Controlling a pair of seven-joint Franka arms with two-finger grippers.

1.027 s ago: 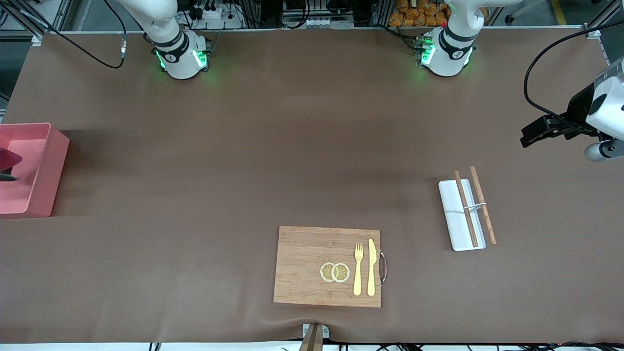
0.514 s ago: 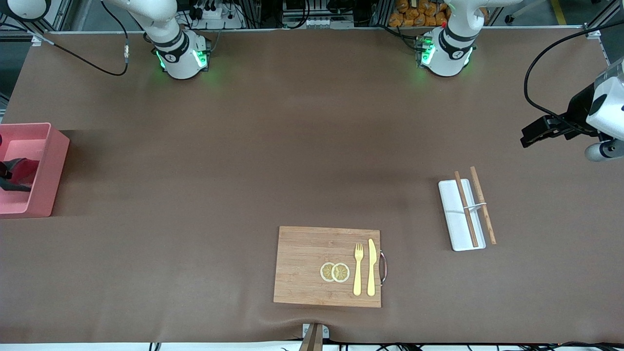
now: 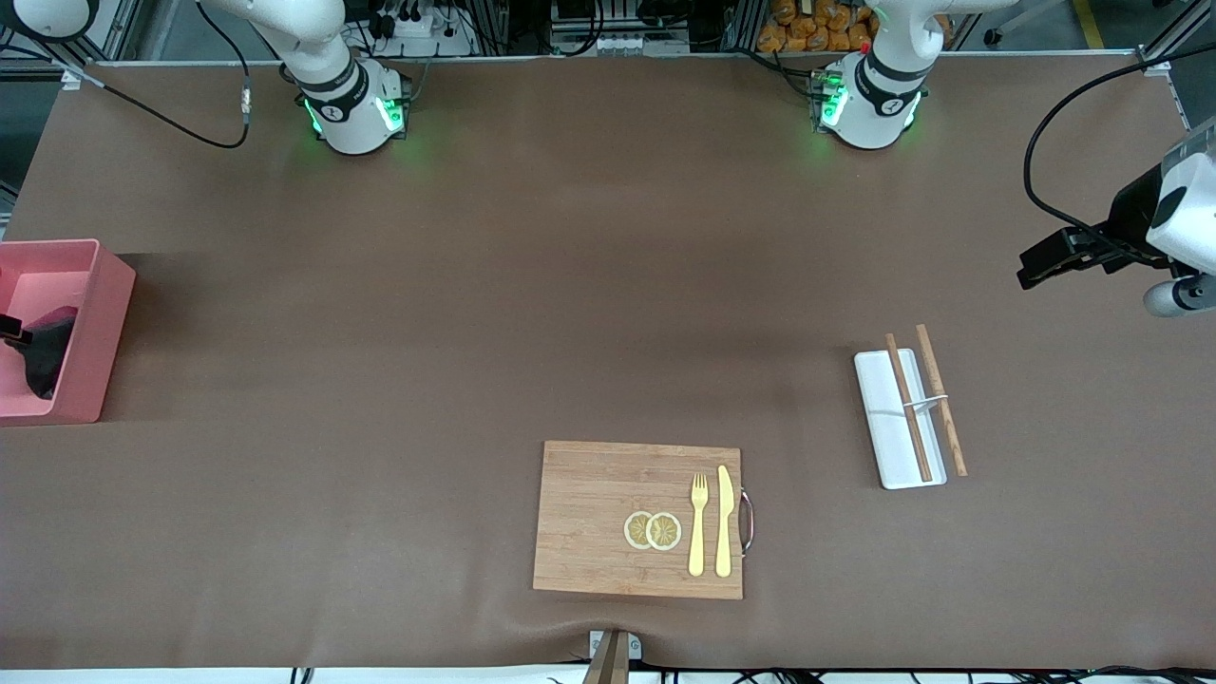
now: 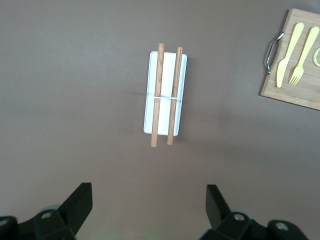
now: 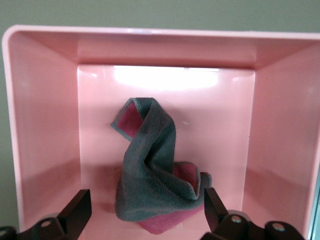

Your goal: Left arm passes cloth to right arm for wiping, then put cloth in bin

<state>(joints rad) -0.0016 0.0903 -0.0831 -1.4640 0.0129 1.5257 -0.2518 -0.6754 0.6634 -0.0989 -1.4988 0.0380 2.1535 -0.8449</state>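
CLOTH: crumpled cloth [image 5: 152, 170] resting in pink bin [image 5: 45, 130], released | RIGHT: right end effector [image 5: 142, 212] over bin, spread wide, empty, poised for withdrawal | LEFT: left end effector [image 4: 149, 202] wide, empty, waiting over worktop [image 3: 570, 285] near white tray [image 4: 166, 95].

1. You have a rectangular wooden cutting board [image 3: 608, 518] with a metal handle [image 3: 747, 522] at 6 o'clock on the brown table [image 3: 532, 313].
2. On it lie two lemon slices [image 3: 653, 530], a yellow plastic fork [image 3: 698, 523] and a yellow knife [image 3: 724, 521].
3. At 4 o'clock, a white rectangular tray [image 3: 898, 418] carries two wooden sticks [image 3: 926, 401].
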